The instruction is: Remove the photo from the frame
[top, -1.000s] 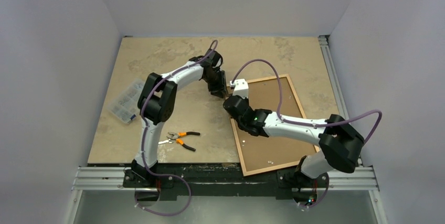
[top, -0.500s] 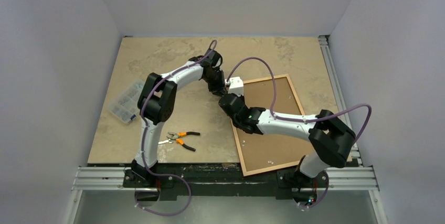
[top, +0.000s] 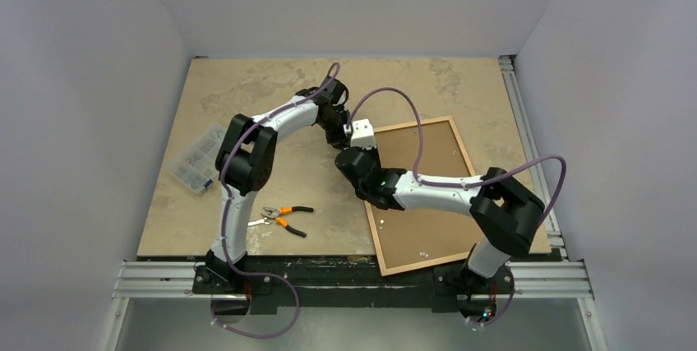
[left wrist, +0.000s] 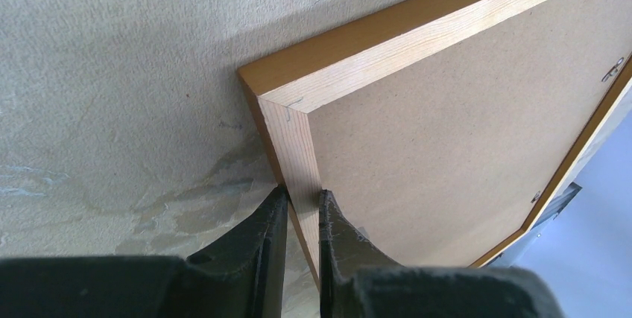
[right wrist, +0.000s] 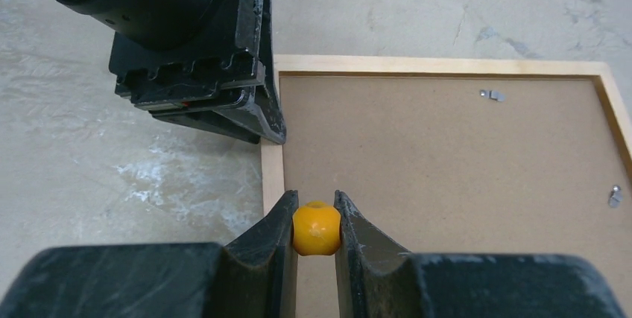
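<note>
The photo (top: 444, 154) sits inside the frame (left wrist: 298, 147), which lies face down on the tabletop (top: 246, 96) at the right centre of the overhead view. You see only its plain brown board back, and none of the print shows. The board lies level within the moulding on every side in view, so I judge the removal itself has not begun. The left gripper (left wrist: 302, 199) has its jaws nearly closed over the narrow left moulding, just below the frame's upper left corner, one on the outer edge and one on the board side, which looks like a steadying hold. The right gripper (right wrist: 314, 210), at the lower middle of its wrist view, has its jaws pinched on a small orange rounded object (right wrist: 316, 229). What that object belongs to, you cannot tell from here. It hovers over the inner edge of the same moulding, just beside the left gripper's body. Two small metal clips (right wrist: 491, 95) show near the upper and right edges of the board, but they are too small to tell whether they are turned clear. What is left, by my reckoning, is to free any clips that hold, lift the board out, and get the photo apart from the frame.
</note>
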{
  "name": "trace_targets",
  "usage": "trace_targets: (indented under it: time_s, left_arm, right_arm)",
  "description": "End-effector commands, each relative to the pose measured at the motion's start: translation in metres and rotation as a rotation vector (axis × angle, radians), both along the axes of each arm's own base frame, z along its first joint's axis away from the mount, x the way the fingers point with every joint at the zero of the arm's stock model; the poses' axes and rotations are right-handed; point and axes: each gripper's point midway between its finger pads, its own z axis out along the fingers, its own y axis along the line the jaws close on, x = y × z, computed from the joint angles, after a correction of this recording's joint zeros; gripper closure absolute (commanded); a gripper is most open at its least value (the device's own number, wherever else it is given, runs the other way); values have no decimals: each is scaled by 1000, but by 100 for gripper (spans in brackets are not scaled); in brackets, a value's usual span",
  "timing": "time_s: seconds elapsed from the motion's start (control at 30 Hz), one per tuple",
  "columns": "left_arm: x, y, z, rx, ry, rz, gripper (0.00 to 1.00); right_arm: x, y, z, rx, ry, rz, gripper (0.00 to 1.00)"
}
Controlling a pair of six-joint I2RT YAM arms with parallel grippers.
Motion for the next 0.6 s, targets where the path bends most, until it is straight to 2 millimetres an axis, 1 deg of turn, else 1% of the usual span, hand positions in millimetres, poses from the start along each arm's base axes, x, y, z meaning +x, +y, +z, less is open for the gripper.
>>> trace_targets:
  time_s: [0.0,0.17,0.27,0.3,0.33,0.4,0.5,0.57]
  left_arm:
    - [-4,15,-13,70,16,9,100]
    - [-6,15,-14,69,22,9,100]
    - [-7,12,-12,47,31,-3,100]
    - [-7,11,-9,34,27,-9,94]
    - [-8,10,-4,17,16,-12,83]
    - [-4,7,14,-39,-53,-5,64]
    - [-1,14,49,-74,-148,30,52]
    - [-3,20,72,-112,-197,72,49]
  right_arm:
    - [8,-3,21,-52,-123,-20,100]
    - [3,4,17,5,-133,30,100]
    - [-4,-1,29,84,-111,2,100]
    - [-7,0,35,129,-100,13,100]
    - [-9,-1,39,174,-81,23,100]
    - [-10,-13,49,260,-26,7,100]
    - [-17,-25,59,351,56,31,100]
    - [-24,-36,60,371,125,30,100]
